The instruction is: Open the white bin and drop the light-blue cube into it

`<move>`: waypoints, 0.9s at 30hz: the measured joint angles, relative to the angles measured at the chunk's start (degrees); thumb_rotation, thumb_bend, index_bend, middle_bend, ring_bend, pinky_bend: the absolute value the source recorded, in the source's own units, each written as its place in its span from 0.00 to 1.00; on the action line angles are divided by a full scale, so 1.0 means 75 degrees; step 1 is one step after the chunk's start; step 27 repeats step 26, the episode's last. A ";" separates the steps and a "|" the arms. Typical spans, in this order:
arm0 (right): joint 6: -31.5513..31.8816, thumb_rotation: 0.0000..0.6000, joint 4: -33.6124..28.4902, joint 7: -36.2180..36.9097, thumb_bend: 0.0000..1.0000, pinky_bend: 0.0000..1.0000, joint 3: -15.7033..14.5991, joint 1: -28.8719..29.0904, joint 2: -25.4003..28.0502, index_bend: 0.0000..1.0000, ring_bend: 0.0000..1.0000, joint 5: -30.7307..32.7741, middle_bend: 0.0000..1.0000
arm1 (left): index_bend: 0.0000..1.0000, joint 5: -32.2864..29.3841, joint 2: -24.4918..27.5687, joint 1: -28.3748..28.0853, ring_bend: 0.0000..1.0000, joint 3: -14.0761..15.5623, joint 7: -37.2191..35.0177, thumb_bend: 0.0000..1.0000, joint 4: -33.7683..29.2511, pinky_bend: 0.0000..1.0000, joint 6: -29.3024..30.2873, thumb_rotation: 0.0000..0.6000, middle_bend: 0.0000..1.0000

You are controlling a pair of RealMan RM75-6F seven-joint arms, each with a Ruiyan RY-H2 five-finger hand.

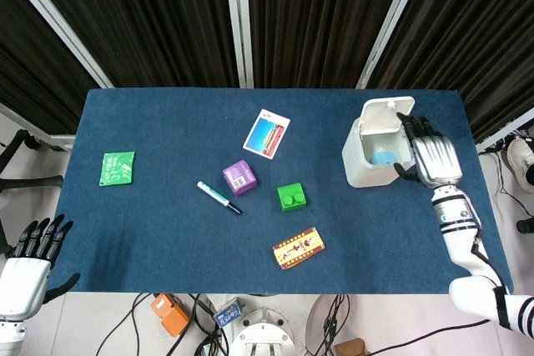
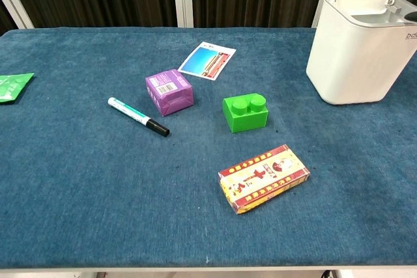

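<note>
At about eight o'clock in the head view, off the table's [image 1: 167, 264] near corner, we see the left hand [image 1: 27, 266] with its fingers spread and nothing in them. On the blue cloth at nine o'clock lies a green packet [image 1: 117, 167]. Toward the centre we find a marker pen [image 1: 219, 198] with its dark cap pointing to four o'clock, and just beside it, at its two o'clock, a purple box [image 1: 239, 178]. At twelve o'clock of that box rests a white card [image 1: 266, 133] with a blue and red print. A green brick [image 1: 291, 198] sits at four o'clock of the purple box, and a red and yellow carton [image 1: 298, 248] lies at six o'clock of the brick, near the table's front edge.

At three o'clock stands the white bin [image 1: 367, 160], its lid tipped up and back. Inside the open mouth we see the light-blue cube [image 1: 383, 157], lying in the bin and touching no finger. The right hand [image 1: 430, 154] hangs at the bin's three o'clock side, fingers extended over the rim and holding nothing.
</note>
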 measured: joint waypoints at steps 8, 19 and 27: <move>0.1601 1.00 -0.0400 0.1053 0.36 0.19 -0.0765 -0.1170 0.0510 0.00 0.00 -0.1884 0.00 | 0.00 0.0095 -0.0009 0.0062 0.00 0.0017 -0.0072 0.10 0.0039 0.01 0.0182 1.00 0.00; 0.4872 1.00 0.0983 0.2177 0.36 0.00 -0.2975 -0.4501 0.0364 0.00 0.00 -0.3713 0.00 | 0.00 0.0181 -0.0055 0.0008 0.00 0.0039 0.0088 0.10 0.0043 0.01 0.0095 1.00 0.00; 0.4862 1.00 0.1174 0.2128 0.36 0.00 -0.3061 -0.4743 0.0170 0.00 0.00 -0.3842 0.00 | 0.00 0.0166 -0.0079 0.0011 0.00 0.0057 0.0152 0.10 0.0051 0.01 0.0058 1.00 0.00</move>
